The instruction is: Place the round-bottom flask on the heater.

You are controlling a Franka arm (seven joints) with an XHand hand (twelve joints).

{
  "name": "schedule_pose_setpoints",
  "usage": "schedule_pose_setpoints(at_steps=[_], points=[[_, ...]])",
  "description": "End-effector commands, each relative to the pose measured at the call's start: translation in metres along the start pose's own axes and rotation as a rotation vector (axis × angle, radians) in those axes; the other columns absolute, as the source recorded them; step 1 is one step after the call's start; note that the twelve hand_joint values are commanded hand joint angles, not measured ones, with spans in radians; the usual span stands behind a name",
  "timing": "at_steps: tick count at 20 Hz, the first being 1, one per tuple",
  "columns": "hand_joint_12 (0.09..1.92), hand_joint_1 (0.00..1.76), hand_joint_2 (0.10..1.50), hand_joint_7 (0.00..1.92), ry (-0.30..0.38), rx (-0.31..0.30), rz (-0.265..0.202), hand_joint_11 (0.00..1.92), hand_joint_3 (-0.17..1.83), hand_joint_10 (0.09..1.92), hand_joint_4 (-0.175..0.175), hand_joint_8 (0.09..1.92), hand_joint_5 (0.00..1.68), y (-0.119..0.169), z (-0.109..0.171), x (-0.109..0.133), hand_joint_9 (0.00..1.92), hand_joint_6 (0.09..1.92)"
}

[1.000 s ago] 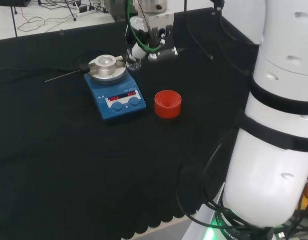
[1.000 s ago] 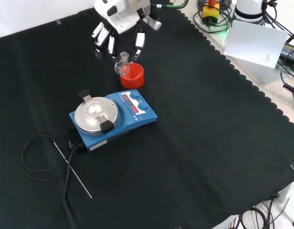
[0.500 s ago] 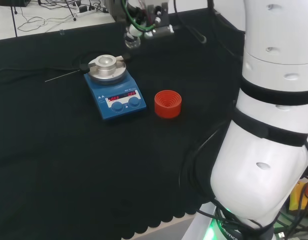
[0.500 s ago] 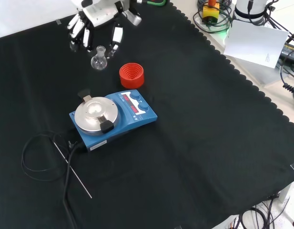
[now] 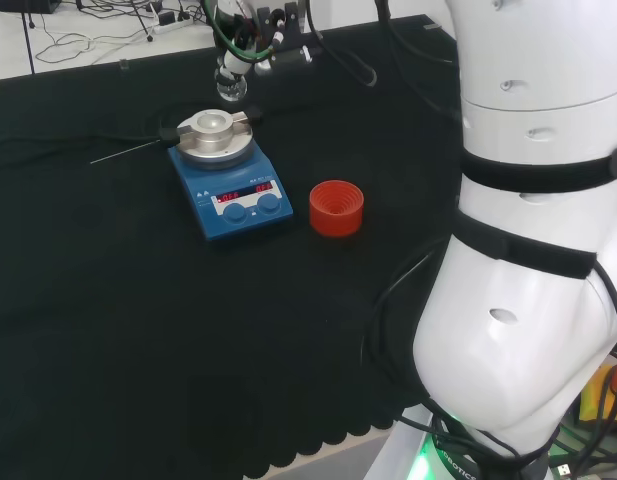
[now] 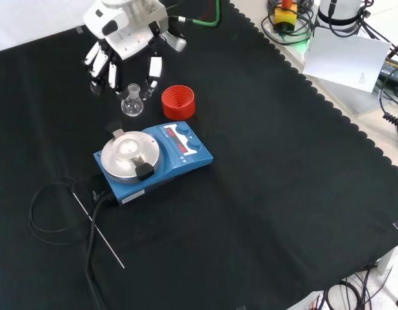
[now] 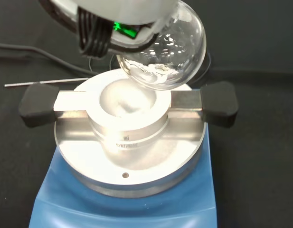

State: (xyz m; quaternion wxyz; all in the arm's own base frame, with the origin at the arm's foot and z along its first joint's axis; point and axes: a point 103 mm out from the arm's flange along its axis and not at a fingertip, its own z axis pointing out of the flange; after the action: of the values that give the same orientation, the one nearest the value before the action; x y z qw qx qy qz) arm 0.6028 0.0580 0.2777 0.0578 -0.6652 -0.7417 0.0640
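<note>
Lying nearest in the front view: a thin metal rod (image 6: 99, 232) and a looped black cable (image 6: 50, 213) on the black surface (image 6: 282, 194). Sitting just beyond them, the blue heater (image 6: 153, 160), silver block (image 6: 126, 153) on top with its round hollow facing up and bare. Standing just past the heater's far corner, the red ribbed stand (image 6: 178, 102), with nothing in it.

Hanging above and behind the heater in that view, the hand (image 6: 124, 48), fingers (image 6: 154, 68) pointing down and pinching the neck of the flask (image 6: 131, 103). Flask riding upright, clear of the surface, not yet over the block from this angle. In the head view, flask (image 5: 231, 88) hovering just beyond the heater's (image 5: 230, 180) far edge. In the wrist view, glass bulb (image 7: 165, 52) floating just above the hollow (image 7: 127, 102), seemingly offset toward one rim, with a few pale specks inside.

Judging the step: carrying to the heater, roughly midway through the task. Doing it well probably means centring the bulb over the hollow before descending, keeping the neck vertical, lowering slowly until the glass seats, watching the black side handles (image 7: 220, 102), and only then letting the fingers go. Rushing risks clipping the rim or leaving the round flask free to roll off.
</note>
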Motion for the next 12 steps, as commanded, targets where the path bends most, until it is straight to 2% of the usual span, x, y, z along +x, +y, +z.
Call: schedule_pose_setpoints(at_steps=[1,11,12], points=[[1.33,1.10,0.72,0.51,0.010,0.023,-0.010,0.43,0.61,0.61,0.175,0.72,1.17,0.005,0.009,0.003,0.69,0.84],[1.33,1.10,0.72,0.51,0.011,0.047,-0.040,0.44,0.61,0.61,0.175,0.72,1.17,0.022,0.021,0.017,0.69,0.84],[1.33,1.10,0.72,0.51,0.022,0.052,-0.040,0.44,0.61,0.61,0.175,0.72,1.17,0.023,0.021,0.012,0.69,0.84]])
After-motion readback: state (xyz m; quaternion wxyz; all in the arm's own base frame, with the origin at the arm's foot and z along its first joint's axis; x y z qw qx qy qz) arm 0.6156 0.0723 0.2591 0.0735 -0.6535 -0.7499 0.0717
